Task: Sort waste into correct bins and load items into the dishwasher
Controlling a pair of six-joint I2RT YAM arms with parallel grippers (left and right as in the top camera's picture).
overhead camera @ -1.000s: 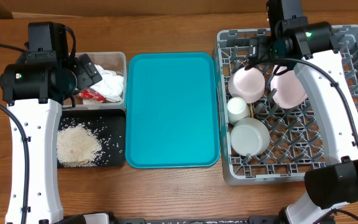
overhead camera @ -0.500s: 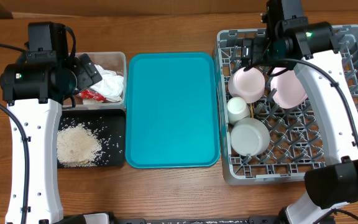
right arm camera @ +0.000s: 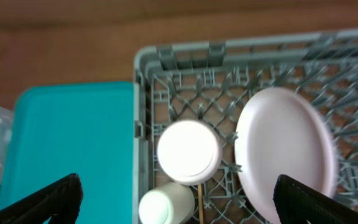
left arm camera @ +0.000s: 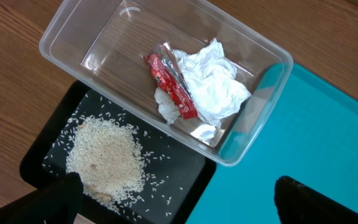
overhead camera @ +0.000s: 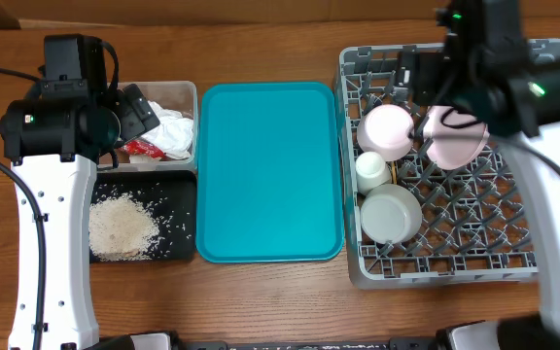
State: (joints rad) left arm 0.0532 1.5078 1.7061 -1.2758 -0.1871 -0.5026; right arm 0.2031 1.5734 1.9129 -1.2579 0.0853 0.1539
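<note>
Lower left of the overhead view: a black tray (overhead camera: 181,190) holds a heap of rice (overhead camera: 122,228), with stray grains scattered around it. Lower right: a grey rack (overhead camera: 474,233) on the wooden table, with a whitish bowl (overhead camera: 390,214) in its near left part. Just above that bowl in the frame stands a small white cup (overhead camera: 372,170), with a thin chopstick (right arm camera: 199,202) just beside it. A flat teal tray (overhead camera: 270,170) lies in the centre, between black tray and rack.

Upper left: a clear tub (overhead camera: 168,92) sits against the black tray's far edge. Inside it lies a crumpled tissue (overhead camera: 173,131) with a red wrapper (overhead camera: 142,148) touching it. The left gripper (left arm camera: 178,182) hovers above the tub's near edge, jaws wide, holding nothing.

Upper right: a second bowl (overhead camera: 387,131) sits in the rack, and a pink plate (overhead camera: 455,141) stands tilted on edge just right of it. The right gripper (right arm camera: 176,183) hangs above them, jaws wide and empty, blurred in the overhead view.
</note>
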